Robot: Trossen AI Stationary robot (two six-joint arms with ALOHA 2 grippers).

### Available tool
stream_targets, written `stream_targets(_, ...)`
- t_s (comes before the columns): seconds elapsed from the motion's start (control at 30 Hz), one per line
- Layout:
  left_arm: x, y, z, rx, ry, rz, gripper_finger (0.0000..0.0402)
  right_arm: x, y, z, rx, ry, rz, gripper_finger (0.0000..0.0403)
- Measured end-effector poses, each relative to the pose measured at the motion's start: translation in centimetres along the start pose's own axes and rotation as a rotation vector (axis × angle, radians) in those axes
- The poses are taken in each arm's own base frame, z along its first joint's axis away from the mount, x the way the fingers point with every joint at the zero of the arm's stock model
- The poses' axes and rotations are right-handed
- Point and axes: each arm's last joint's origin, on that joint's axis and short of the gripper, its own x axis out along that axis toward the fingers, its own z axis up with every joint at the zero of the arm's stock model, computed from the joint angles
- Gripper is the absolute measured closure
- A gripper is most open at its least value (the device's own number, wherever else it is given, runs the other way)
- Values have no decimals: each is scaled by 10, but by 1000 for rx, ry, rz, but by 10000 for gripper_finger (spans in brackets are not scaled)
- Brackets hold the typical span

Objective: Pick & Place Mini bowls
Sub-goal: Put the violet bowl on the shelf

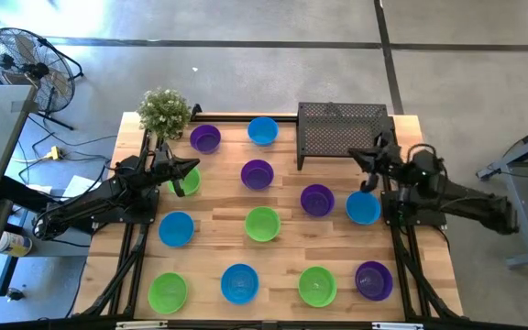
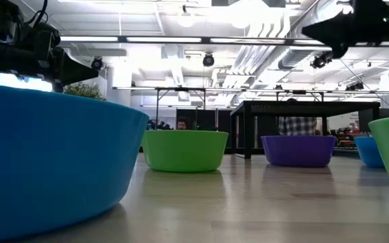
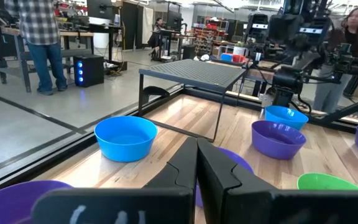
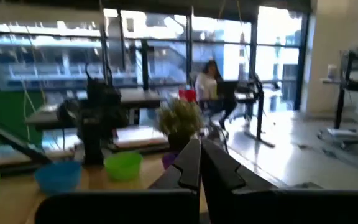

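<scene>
A dozen mini bowls in purple, blue and green stand upright on their bases across the wooden table [image 1: 218, 213]. My left gripper [image 1: 193, 168] is shut and hovers over the left side, above a green bowl [image 1: 188, 182] that it partly hides. Its wrist view shows the shut fingertips [image 3: 196, 163] with a blue bowl [image 3: 126, 137] and purple bowl [image 3: 278, 139] beyond. My right gripper [image 1: 359, 157] is shut, up in the air near the mesh tray, with a blue bowl [image 1: 363, 208] near it. In its wrist view the gripper [image 4: 200, 157] points across toward a potted plant [image 4: 123, 165].
A black wire-mesh tray [image 1: 342, 134] stands at the far right of the table, and a potted plant [image 1: 164, 112] at the far left corner. The low view has a blue bowl [image 2: 46, 155] close up. People are in the room beyond [image 3: 39, 37]. A fan [image 1: 26, 64] stands off the table.
</scene>
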Motion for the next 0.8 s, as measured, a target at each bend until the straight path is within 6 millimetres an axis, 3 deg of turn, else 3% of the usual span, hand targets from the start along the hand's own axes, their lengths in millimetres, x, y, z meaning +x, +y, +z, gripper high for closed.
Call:
stream_targets(0.37, 0, 0, 0, 0, 0, 1, 401, 47, 41, 2, -111, 399, 2, 403)
stream_targets(0.8, 0, 0, 0, 0, 0, 1, 401, 76, 92, -15, -132, 810, 20, 402)
